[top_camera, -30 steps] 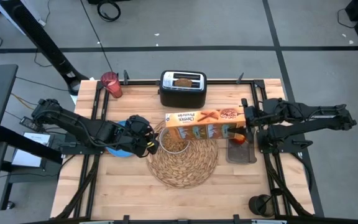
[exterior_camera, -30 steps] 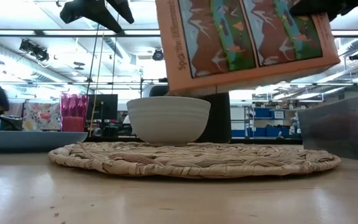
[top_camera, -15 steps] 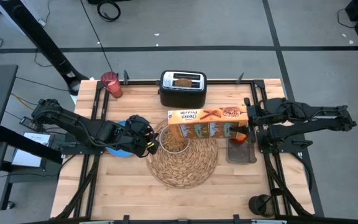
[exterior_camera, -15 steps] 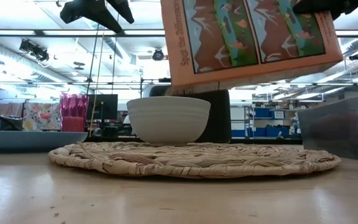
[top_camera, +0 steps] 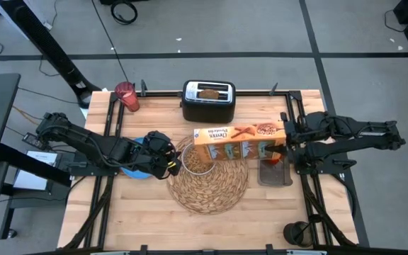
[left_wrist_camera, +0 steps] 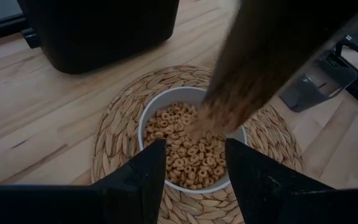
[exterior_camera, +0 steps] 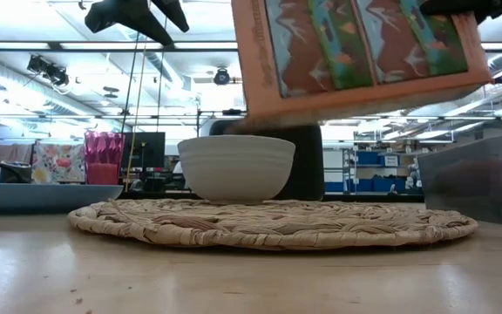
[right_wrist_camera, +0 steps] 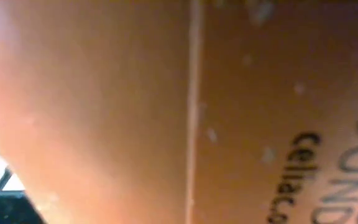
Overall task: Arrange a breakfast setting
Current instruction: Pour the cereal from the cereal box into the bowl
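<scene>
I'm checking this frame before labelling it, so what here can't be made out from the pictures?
- Right gripper's fingers: the cereal box hides one of them in the high view and fills the right wrist view.
- Cereal box top: cut off by the low view's upper edge.
- White bowl contents: hidden by its wall in the low view; the left wrist view shows cereal.
- Blue plate: mostly under the left arm in the high view.
- Left gripper: fingers apart, holding nothing.
</scene>
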Robot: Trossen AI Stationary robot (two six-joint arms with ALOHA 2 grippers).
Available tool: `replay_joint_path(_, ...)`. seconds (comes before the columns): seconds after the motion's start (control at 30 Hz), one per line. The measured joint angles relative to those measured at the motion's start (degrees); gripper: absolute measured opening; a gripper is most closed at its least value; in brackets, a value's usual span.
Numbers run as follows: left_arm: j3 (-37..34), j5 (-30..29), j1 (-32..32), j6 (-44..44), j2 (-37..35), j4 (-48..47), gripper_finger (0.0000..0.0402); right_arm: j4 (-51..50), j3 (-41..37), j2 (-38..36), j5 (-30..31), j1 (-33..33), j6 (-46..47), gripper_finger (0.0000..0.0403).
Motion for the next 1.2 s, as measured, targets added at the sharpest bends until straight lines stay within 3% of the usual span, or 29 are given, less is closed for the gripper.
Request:
replay_joint_path(0.37,0.0,0.0,0.0,0.0,0.0,0.4,0.0171,0.7,-0.1,-0.1,-0.8,0.0,-0.3,0.0232)
replay_joint_path(0.67,0.0,-0.1,0.0,0.0,0.0,1.5,0.0171,0.7,-0.1,0.0,-0.8,-0.1,-0.7,0.0229)
replay_joint_path(0.87,0.1,-6.4,-1.3,4.7,1.5,8.8,0.0171,1.5,-0.1,0.0,0.1,-0.1,-0.7,0.0229)
replay_joint_path(1.03,-1.3,-8.6,-4.4,3.2,2.9,12.2,0.0171,2.8,-0.1,-0.1,0.2,-0.1,-0.8,0.0229)
replay_joint_path(1.2,-10.0,-8.5,-4.5,7.5,3.1,29.0,0.0171,3.0,-0.1,0.0,0.2,-0.1,-0.8,0.0229)
